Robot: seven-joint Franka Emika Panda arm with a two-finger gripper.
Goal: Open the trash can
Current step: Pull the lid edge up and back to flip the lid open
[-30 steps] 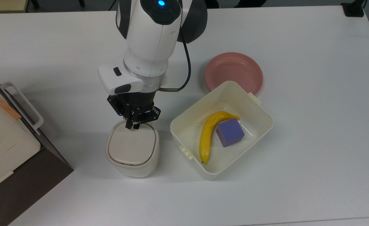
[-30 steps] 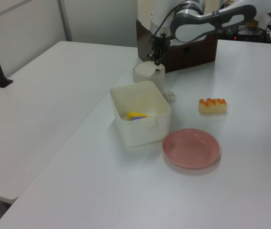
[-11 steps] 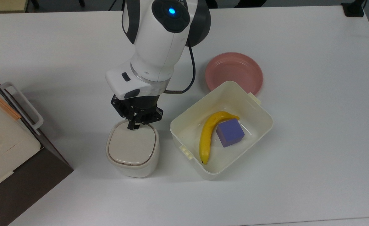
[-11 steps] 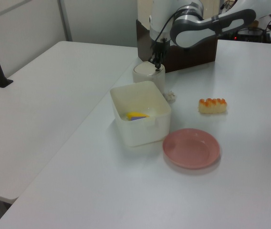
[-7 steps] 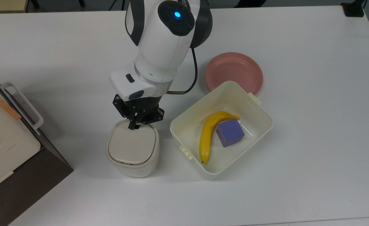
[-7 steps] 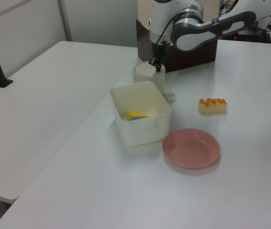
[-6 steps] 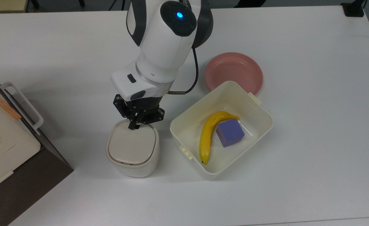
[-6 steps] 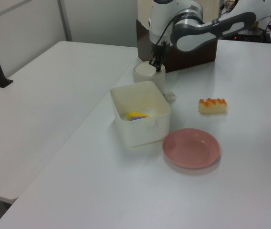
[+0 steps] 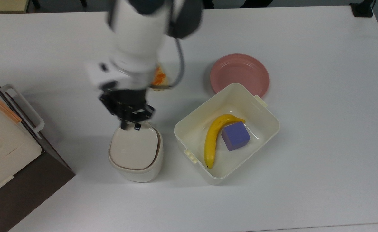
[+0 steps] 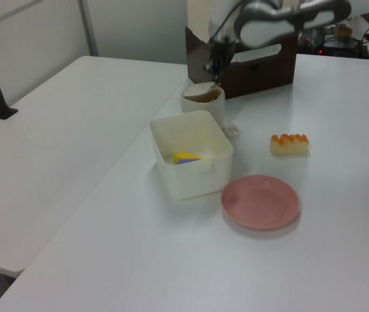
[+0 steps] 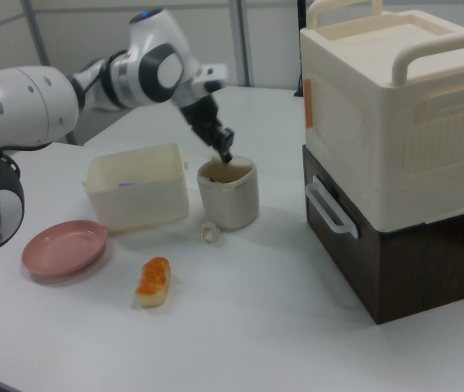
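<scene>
Top view: we see the trash can point(image 9: 136, 154) standing on the white desk point(image 9: 321, 135), a small cream tub with rounded corners and a smooth beige lid point(image 9: 134, 149). The lid looks tipped, its hinge side toward the top view's lower edge; in the left view the lid point(image 10: 200, 91) is raised at an angle and a dark gap shows beneath it. In the right view the can point(image 11: 229, 193) looks open on top, with a dark inside.

Our end effector point(image 9: 129, 126) hangs at the can's far rim in the top view, black and blurred. Its fingers are pressed together.

Just beside the can, on the top view's right, sits a larger glossy cream tub point(image 9: 269, 130) with side tabs, holding a curved yellow banana point(image 9: 211, 141) and a purple cube point(image 9: 236, 136) that touch each other. A round pink plate point(image 9: 240, 72) lies behind it, its rim partly hidden by the tub's corner. An orange-topped piece of food point(image 11: 153, 281) lies apart on the desk in the right view.

On the top view's left, a dark brown box point(image 9: 28, 187) carrying a cream case with handles point(image 9: 2, 145) stands near the can with a strip of bare desk between them. Wide free desk lies toward the top view's right and lower edges.
</scene>
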